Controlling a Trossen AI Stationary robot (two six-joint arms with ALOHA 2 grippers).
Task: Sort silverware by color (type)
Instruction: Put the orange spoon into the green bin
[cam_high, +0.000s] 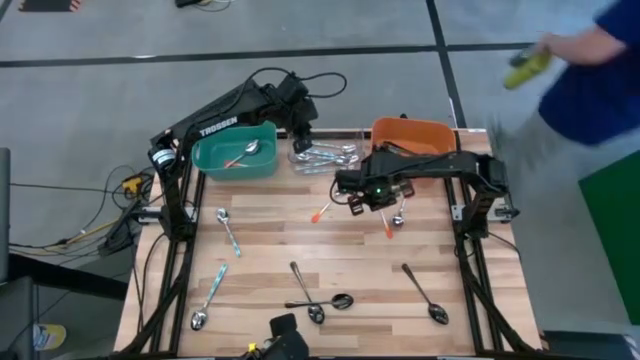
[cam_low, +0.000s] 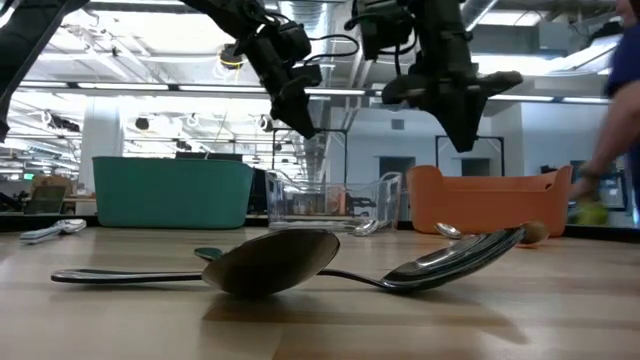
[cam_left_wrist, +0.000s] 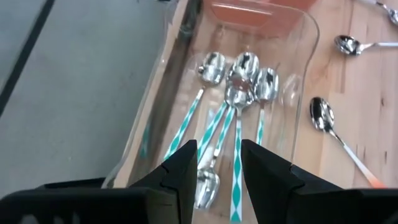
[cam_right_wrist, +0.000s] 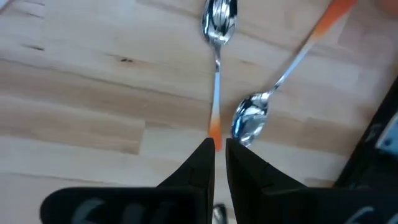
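The silverware is small spoons with shiny bowls. Several teal-handled spoons (cam_left_wrist: 233, 112) lie in the clear bin (cam_high: 325, 155). One spoon (cam_high: 245, 152) lies in the teal bin (cam_high: 235, 150). My left gripper (cam_left_wrist: 217, 168) hangs open above the clear bin's near end, nothing between its fingers. My right gripper (cam_right_wrist: 219, 152) points down, slightly open and empty, clear of the table. It hovers over two orange-handled spoons (cam_right_wrist: 215, 74) (cam_right_wrist: 283, 71), just short of the orange tip of one handle. A third orange-handled spoon (cam_high: 322, 212) lies on the table to the left of them.
The orange bin (cam_high: 410, 135) stands at the far right, beside the clear bin. Teal-handled spoons (cam_high: 228, 230) (cam_high: 208, 298) lie at the table's left. Black-handled spoons (cam_high: 305, 290) (cam_high: 425, 293) lie near the front edge. A person (cam_high: 590, 70) moves past the far right corner.
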